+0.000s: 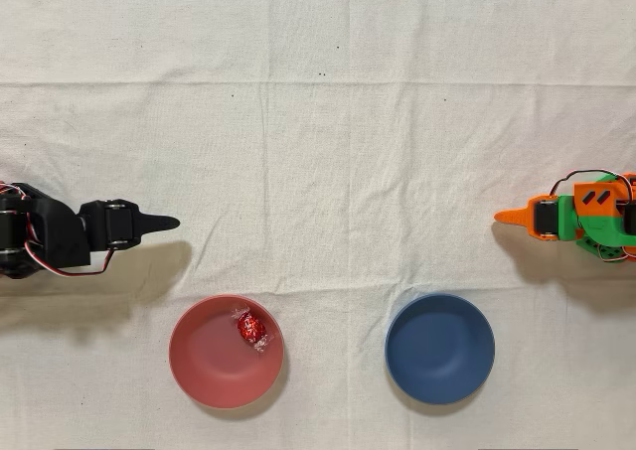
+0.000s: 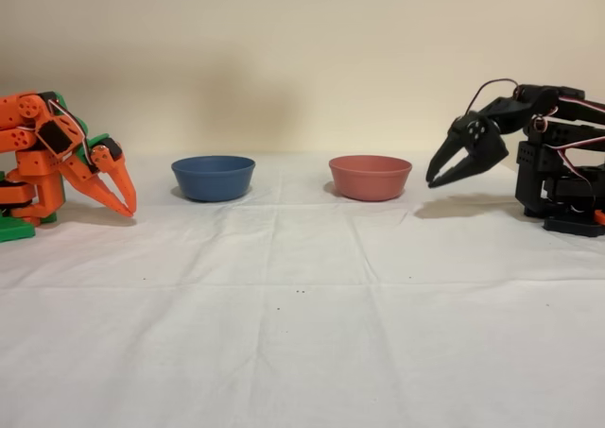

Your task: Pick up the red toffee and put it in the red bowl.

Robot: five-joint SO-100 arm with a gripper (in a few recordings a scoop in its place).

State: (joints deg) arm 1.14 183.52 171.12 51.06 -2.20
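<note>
Jaws empty; red toffee point(image 1: 250, 326) foil-shiny

The table is wearing a white cloth point(image 1: 328, 122), woven and matte, creased along faint fold lines. The red bowl point(image 1: 211, 366) and the blue bowl point(image 1: 439, 349) are both showing a smooth, matte finish, probably plastic. The red toffee point(image 1: 250, 326) is gleaming in glossy red foil, its clear wrapper ends catching light. The gripper point(image 2: 446, 174) is looking like hard black plastic, slightly shiny; the idle orange arm point(image 2: 57, 154) is showing similar moulded plastic.
</note>
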